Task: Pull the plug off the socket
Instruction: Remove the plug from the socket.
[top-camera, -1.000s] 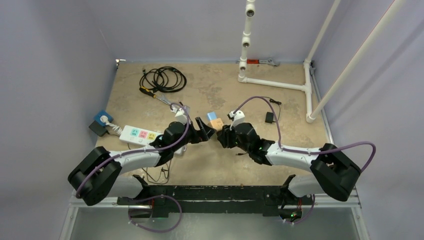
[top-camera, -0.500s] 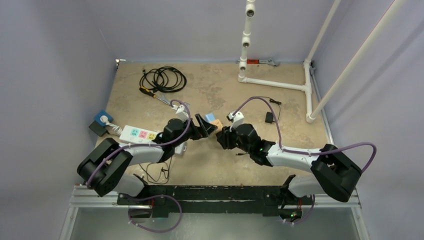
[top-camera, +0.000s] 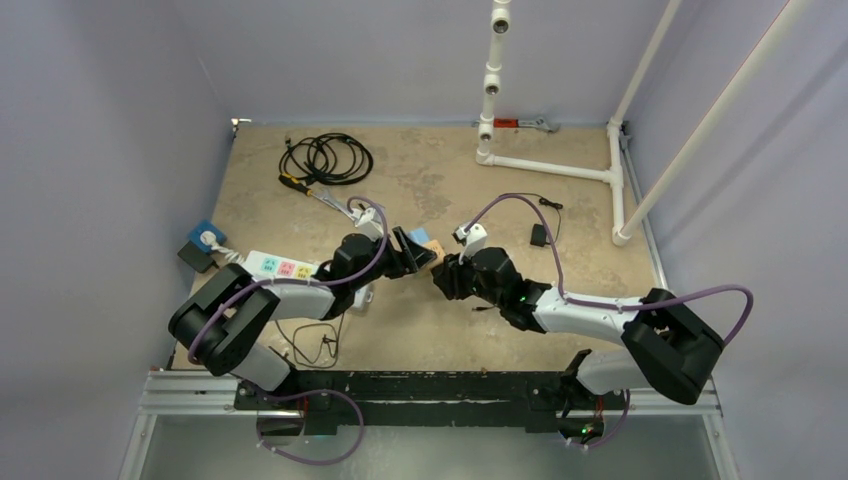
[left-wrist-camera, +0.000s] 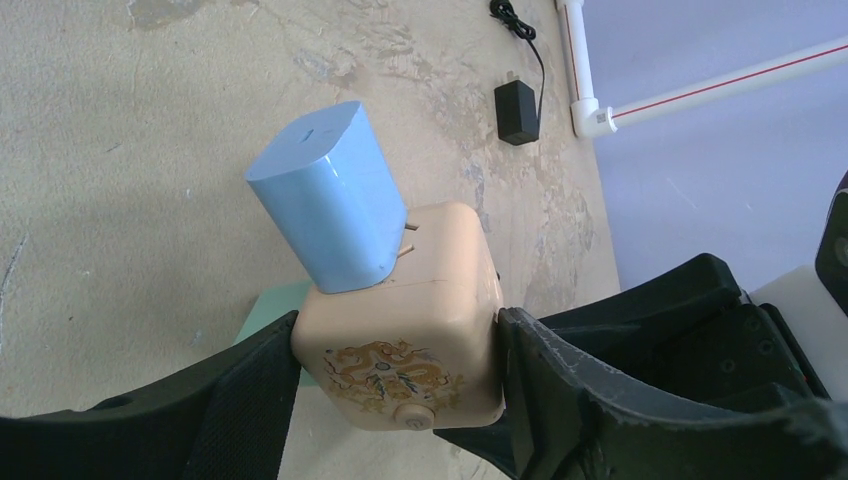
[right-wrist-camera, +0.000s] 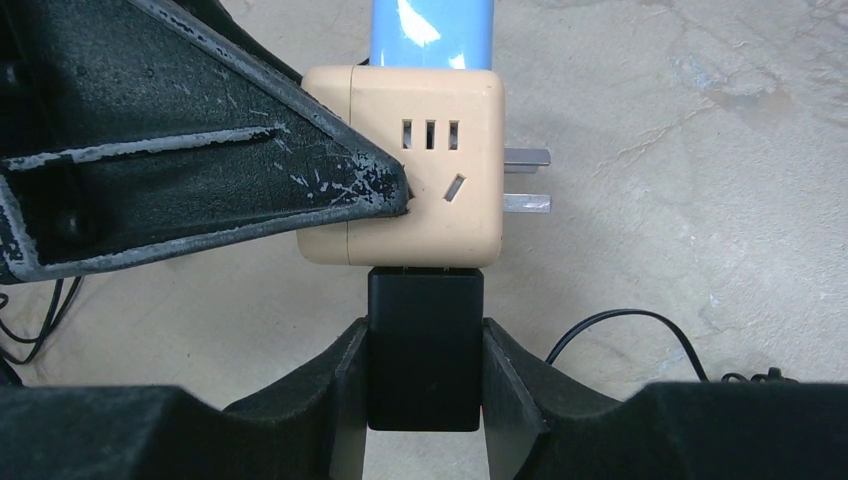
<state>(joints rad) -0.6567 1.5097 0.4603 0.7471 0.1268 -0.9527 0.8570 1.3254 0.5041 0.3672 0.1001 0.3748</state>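
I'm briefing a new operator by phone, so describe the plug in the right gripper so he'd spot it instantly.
At the middle of the sandy table is a beige socket cube. The black plug is in the cube's side facing the right gripper, pinched between its fingers. Unlike the pale blue plug opposite and the loose black adapter farther right, it is black and gripped.

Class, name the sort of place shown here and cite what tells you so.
Probably a robot test cell in a lab: plain walls enclosing a worn tabletop, a white pipe frame, and practice items like a power strip.
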